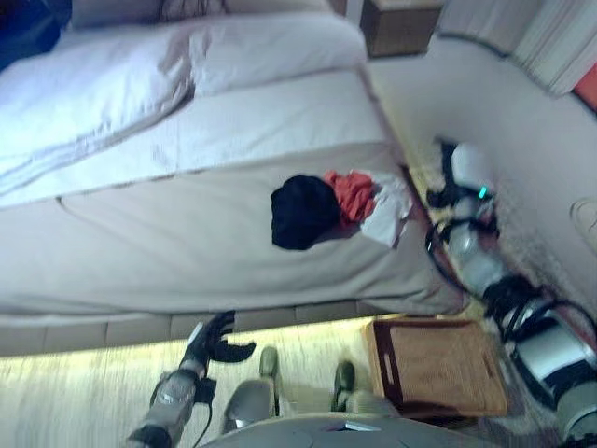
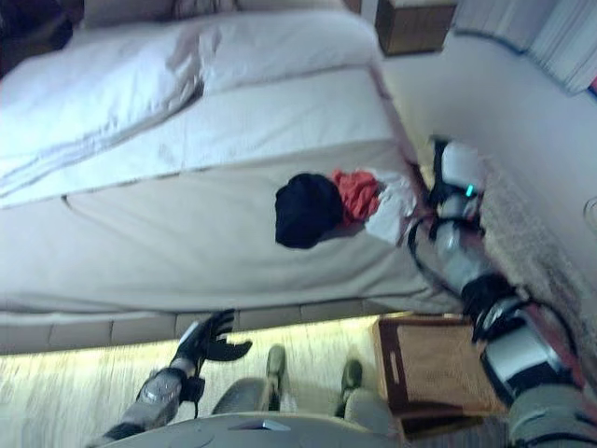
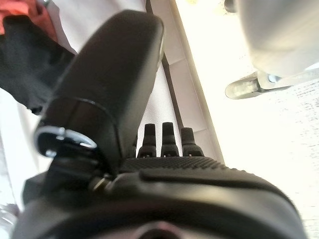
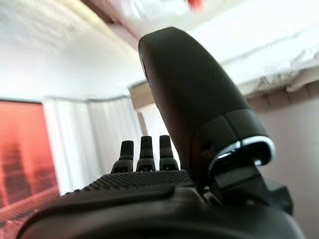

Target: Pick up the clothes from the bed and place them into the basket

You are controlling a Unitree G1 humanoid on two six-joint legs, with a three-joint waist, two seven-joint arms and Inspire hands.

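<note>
Reach step, nothing grasped yet. Right hand [image 1: 464,166] hangs just beside the clothes [image 1: 338,207] on the bed [image 1: 187,243], fingers straight, empty. Left hand [image 1: 213,342] relaxed, empty, low. Next: close on the clothes, carry to the basket [image 1: 437,366].
</note>
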